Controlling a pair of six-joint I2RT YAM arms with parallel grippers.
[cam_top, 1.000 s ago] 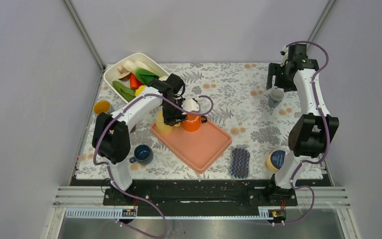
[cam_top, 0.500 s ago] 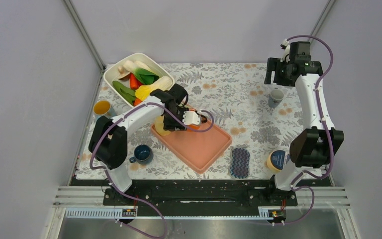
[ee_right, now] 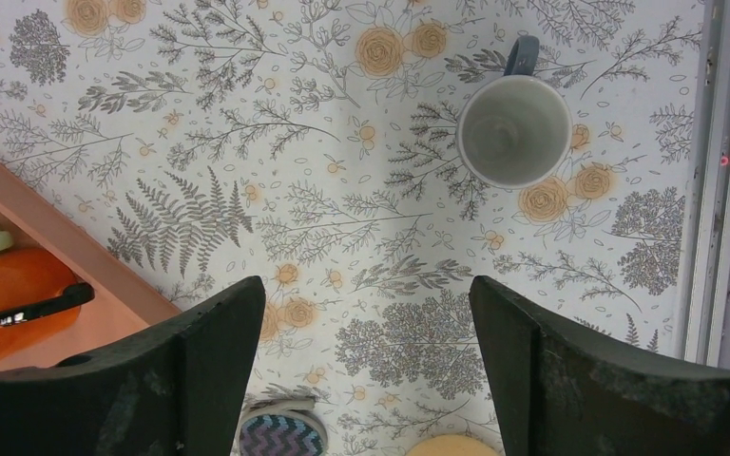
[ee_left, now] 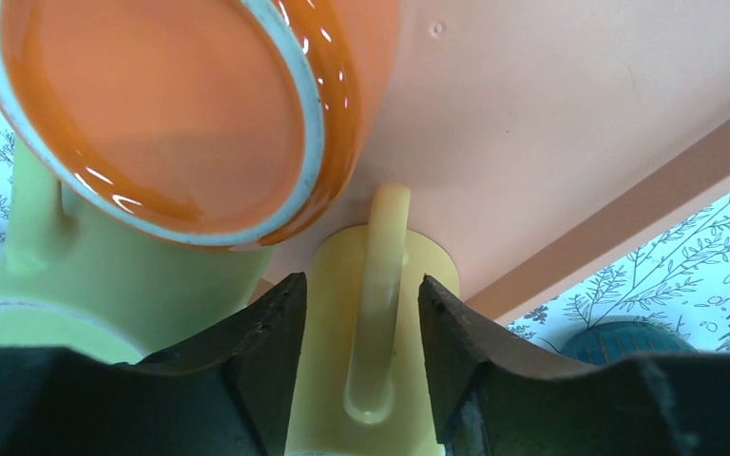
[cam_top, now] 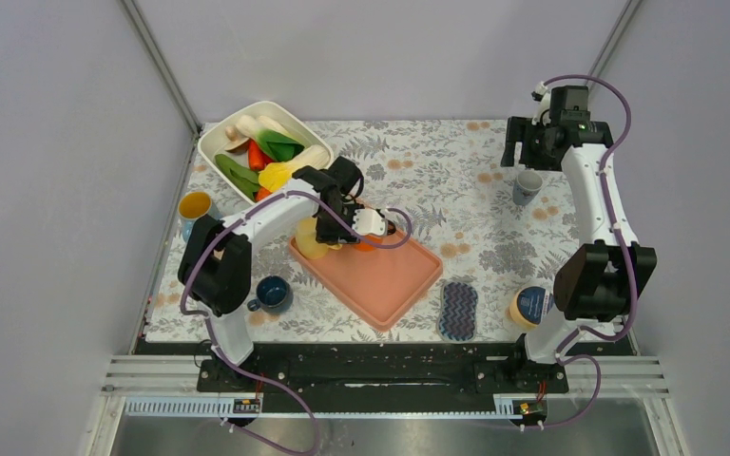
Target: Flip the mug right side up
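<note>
Left gripper is released, jaws apart either side of the yellow mug's handle, gripping nothing. Just beyond, the orange mug now lies tipped on the pink tray, mouth sideways; a second ago it already lay so. Probably half turned, still needs standing. Right gripper hangs open, well apart.

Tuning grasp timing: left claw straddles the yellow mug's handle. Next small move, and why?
Probably close the left claw on the handle of the yellow mug. The handle sits between the fingers with gaps on both sides, so nothing is gripped yet. The orange mug lies tilted close beside it, so I'd avoid shifting sideways.
</note>
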